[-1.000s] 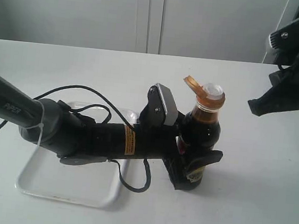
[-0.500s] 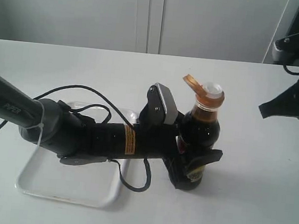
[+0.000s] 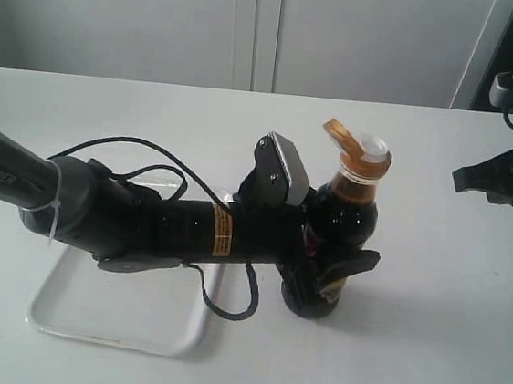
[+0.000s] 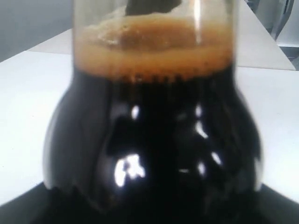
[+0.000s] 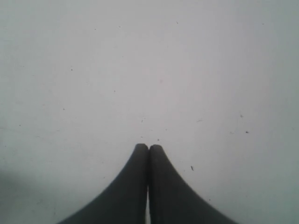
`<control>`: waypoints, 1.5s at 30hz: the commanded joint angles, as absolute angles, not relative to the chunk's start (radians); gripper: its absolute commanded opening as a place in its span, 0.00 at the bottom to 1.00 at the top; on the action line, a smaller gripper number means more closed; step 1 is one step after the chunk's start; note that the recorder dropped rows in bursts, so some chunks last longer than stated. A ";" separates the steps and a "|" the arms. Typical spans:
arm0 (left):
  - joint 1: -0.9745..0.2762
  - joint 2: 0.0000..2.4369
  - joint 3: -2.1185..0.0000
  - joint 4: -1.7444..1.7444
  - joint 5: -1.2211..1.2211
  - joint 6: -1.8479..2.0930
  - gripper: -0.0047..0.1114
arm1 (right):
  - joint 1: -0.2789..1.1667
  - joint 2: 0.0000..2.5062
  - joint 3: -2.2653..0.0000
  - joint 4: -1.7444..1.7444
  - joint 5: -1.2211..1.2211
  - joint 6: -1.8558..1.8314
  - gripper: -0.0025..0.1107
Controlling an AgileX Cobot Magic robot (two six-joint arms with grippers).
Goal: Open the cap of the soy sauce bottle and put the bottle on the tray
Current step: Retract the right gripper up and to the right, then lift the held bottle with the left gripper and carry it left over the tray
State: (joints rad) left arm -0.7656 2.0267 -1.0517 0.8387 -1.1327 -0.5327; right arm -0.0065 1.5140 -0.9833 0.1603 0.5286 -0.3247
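Observation:
The soy sauce bottle [image 3: 346,215] is held tilted just above the white table right of centre, its dark body filling the left wrist view [image 4: 154,140]. Its golden-brown cap [image 3: 343,135] is flipped up on its hinge, showing the white spout [image 3: 374,150]. My left gripper [image 3: 325,277] is shut on the bottle's lower body. The white tray [image 3: 115,319] lies at the front left, partly under the left arm. At the far right edge, my right gripper [image 3: 464,182] is well away from the bottle. Its fingertips [image 5: 149,147] are pressed together over bare table with nothing between them.
The left arm [image 3: 143,221] with a looping black cable [image 3: 226,308] stretches across the tray's far side. White cabinet doors [image 3: 255,27] stand behind the table.
My right gripper has drawn back to the right, away from the bottle. The left arm has shifted slightly with the bottle; the cap stays flipped open.

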 commanded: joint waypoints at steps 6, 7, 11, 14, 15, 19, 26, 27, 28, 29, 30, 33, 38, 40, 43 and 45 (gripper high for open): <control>-0.769 1.929 -1.057 0.814 -1.221 -0.524 0.04 | -0.012 1.548 -0.988 0.169 0.501 -0.338 0.02; -0.769 1.924 -1.057 0.812 -1.221 -0.524 0.04 | -0.012 1.548 -0.988 0.169 0.501 -0.338 0.02; -0.751 1.900 -1.057 0.816 -1.221 -0.523 0.04 | -0.012 1.548 -0.988 0.175 0.499 -0.338 0.02; -0.729 1.881 -1.048 0.822 -1.221 -0.528 0.04 | -0.012 1.548 -0.988 0.184 0.497 -0.338 0.02; -0.722 1.874 -1.038 0.817 -1.221 -0.526 0.04 | -0.012 1.548 -0.988 0.184 0.495 -0.338 0.02; -0.688 1.836 -0.978 0.815 -1.221 -0.519 0.04 | -0.012 1.548 -0.988 0.184 0.485 -0.338 0.02; -0.607 1.746 -0.866 0.819 -1.221 -0.503 0.04 | -0.012 1.548 -0.988 0.184 0.481 -0.340 0.02; -0.595 1.729 -0.847 0.819 -1.221 -0.493 0.04 | -0.012 1.548 -0.988 0.184 0.481 -0.340 0.02; -0.582 1.711 -0.828 0.819 -1.221 -0.489 0.04 | -0.012 1.548 -0.988 0.184 0.481 -0.340 0.02; -0.573 1.693 -0.814 0.819 -1.221 -0.489 0.04 | -0.012 1.548 -0.988 0.184 0.481 -0.340 0.02; -0.561 1.678 -0.797 0.819 -1.221 -0.489 0.04 | -0.012 1.548 -0.988 0.184 0.481 -0.340 0.02; -0.530 1.640 -0.752 0.819 -1.221 -0.479 0.04 | -0.012 1.548 -0.988 0.184 0.481 -0.340 0.02; -0.486 1.593 -0.677 0.816 -1.221 -0.459 0.04 | -0.012 1.548 -0.988 0.184 0.483 -0.340 0.02; -0.470 1.583 -0.658 0.814 -1.221 -0.448 0.04 | -0.012 1.548 -0.988 0.184 0.481 -0.340 0.02; -0.451 1.581 -0.635 0.807 -1.221 -0.444 0.04 | -0.012 1.548 -0.988 0.184 0.481 -0.340 0.02; -0.441 1.581 -0.624 0.798 -1.221 -0.436 0.04 | -0.012 1.548 -0.988 0.184 0.481 -0.340 0.02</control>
State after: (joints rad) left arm -0.4533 1.6103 -0.6308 0.8395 -1.1307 -0.4487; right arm -0.0065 1.5500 -0.9833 0.1815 0.4923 -0.3296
